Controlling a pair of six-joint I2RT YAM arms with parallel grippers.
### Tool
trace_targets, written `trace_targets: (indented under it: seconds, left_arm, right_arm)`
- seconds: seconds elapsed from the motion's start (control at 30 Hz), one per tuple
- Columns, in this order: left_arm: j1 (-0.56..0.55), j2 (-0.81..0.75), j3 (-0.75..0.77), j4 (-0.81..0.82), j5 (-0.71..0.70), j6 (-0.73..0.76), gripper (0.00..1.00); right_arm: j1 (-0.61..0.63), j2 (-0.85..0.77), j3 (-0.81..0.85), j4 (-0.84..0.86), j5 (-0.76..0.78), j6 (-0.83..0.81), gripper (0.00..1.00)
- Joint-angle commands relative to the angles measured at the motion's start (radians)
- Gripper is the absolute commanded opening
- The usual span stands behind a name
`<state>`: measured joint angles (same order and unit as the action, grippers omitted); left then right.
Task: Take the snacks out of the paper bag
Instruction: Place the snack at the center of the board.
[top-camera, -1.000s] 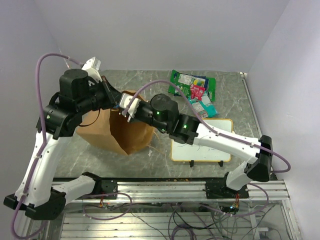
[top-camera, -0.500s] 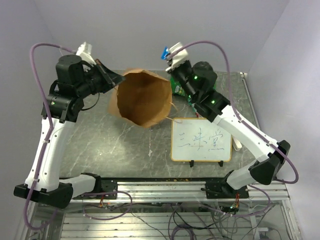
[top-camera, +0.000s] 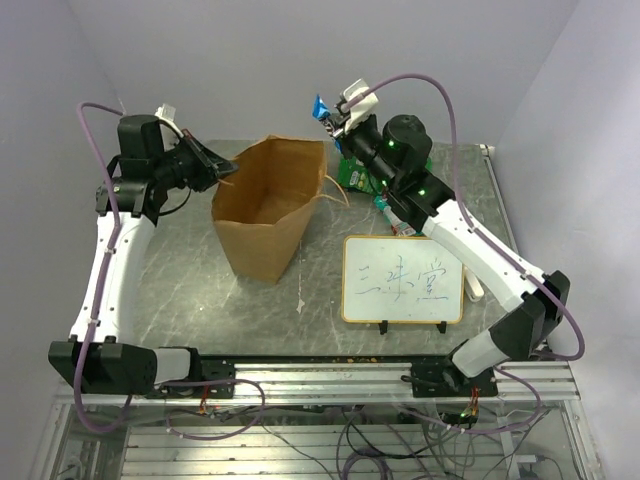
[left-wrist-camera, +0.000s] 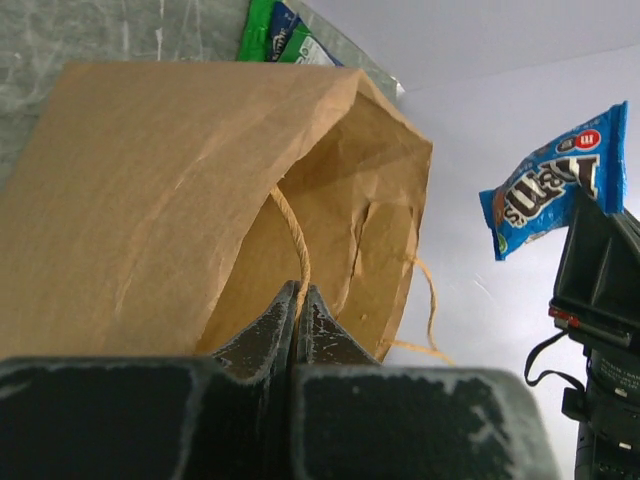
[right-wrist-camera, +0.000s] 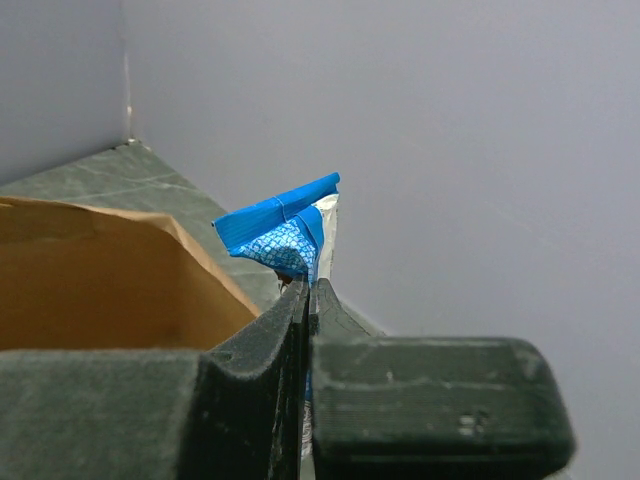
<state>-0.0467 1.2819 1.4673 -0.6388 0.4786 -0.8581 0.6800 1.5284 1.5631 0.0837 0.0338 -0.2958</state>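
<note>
pinching a blue packet (right-wrist-camera: 285, 232) by its lower edge in the right gripper (right-wrist-camera: 305, 288), fingers pressed flat together on the foil with no gap showing. holding it upright in the air, printed face turned toward the left wrist camera, above and just beyond the far right corner of the paper bag (top-camera: 262, 215), clear of the rim. clamping the left gripper (left-wrist-camera: 297, 292) tight on a thin tan string handle (left-wrist-camera: 290, 230), with the cord running up from between the closed tips to the bag's rim on the left side. standing upright on the grey table (top-camera: 190, 290), mouth open and facing up, brown inner walls showing from above. trailing a second handle loop loose off the bag's right side. lying in a cluster on the table behind and to the right of the bag, under the right arm: the other snacks (top-camera: 368, 172), a green bag with smaller teal pouches beside it. lying flat to the right of the bag, nearer the arm bases: an orange-framed whiteboard (top-camera: 403, 279) with blue marks on it.
</note>
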Motion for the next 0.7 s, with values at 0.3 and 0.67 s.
trace_targets:
  seconds: [0.3,0.67]
  left_arm:
    - [0.12,0.108,0.194,-0.237,-0.06,0.113,0.07]
    - [0.137,0.122,0.24,-0.336,-0.116,0.187,0.4]
  right_arm:
    - [-0.331,0.16,0.035,-0.151,0.048,0.357,0.0]
    - [-0.414,0.33,-0.043,-0.141,0.057,0.344,0.0]
